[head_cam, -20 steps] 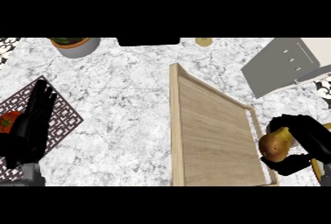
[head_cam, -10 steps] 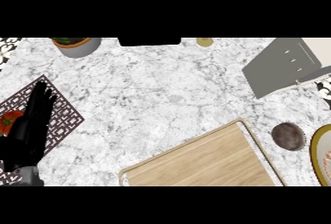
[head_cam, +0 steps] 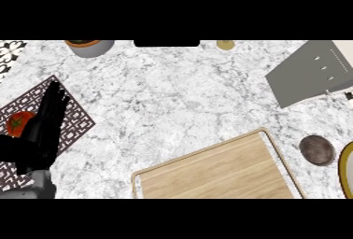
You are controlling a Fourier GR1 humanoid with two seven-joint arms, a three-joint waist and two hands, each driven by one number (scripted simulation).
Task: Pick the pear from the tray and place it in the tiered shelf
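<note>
Though the task turns on a pear, none shows anywhere on the counter (head_cam: 179, 93) in the head view. The visible part of the wooden tray (head_cam: 221, 172), at five o'clock, carries no fruit, and nothing can be seen on the grey shelf (head_cam: 310, 74) at two o'clock. Whether the pear is being carried out of view or has already been set down cannot be told. The pick may be done. The placing cannot be confirmed.

The left hand (head_cam: 45, 126), at nine o'clock, lies released, with straight fingers pointing toward twelve and holding nothing. It rests over a dark patterned mat (head_cam: 76, 121). The right hand is out of view, so its state is unknown.

By count:
- one tray
- one shelf
- one hand
- one mat
- one red fruit (head_cam: 17, 122) on the mat, just beside the hand
- one dark round disc (head_cam: 317, 149) at four o'clock
- one yellow-rimmed plate (head_cam: 345, 163) cut by the right edge
- one potted plant (head_cam: 89, 46) at eleven
- one black object (head_cam: 165, 43) at twelve
- one small tan object (head_cam: 225, 44) beside the black object
</note>
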